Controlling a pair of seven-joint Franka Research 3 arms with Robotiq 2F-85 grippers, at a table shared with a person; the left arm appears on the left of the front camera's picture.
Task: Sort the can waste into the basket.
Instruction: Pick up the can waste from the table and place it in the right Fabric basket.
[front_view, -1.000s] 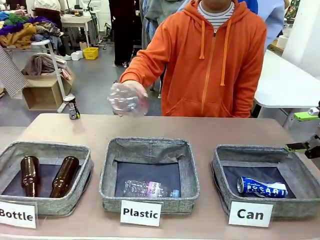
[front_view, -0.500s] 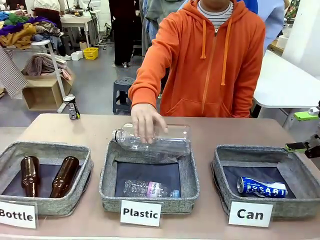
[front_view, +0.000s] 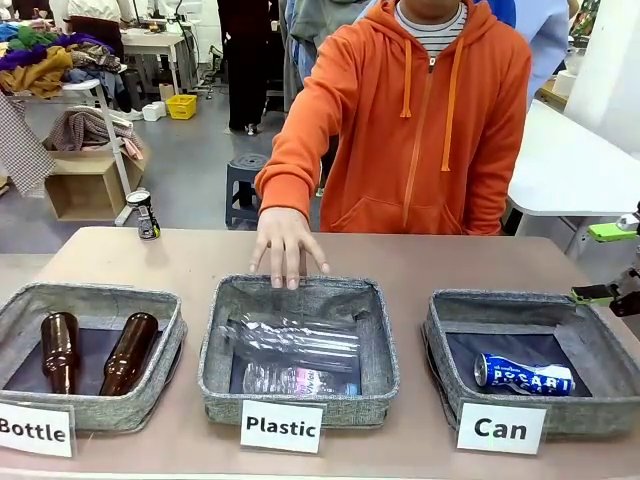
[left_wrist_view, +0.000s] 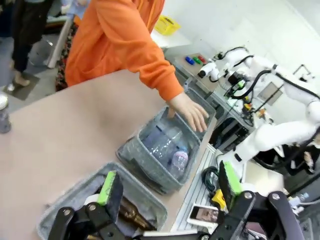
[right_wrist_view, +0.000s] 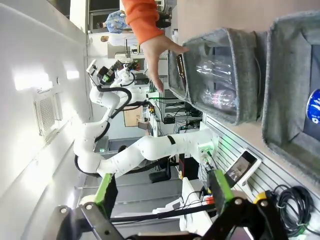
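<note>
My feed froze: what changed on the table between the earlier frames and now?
The person's hand brought a clear plastic bottle down and let it go into the Plastic basket; the hand is now spread at its far rim. Unchanged: the blue can in the Can basket, the black can on the table, the brown bottles.

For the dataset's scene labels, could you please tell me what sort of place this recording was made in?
Probably a robotics lab or workshop staging a waste-sorting trial: signed Bottle basket, Plastic basket and Can basket on a table, the right gripper hangs open, heaped clothes lie on a small table behind.
</note>
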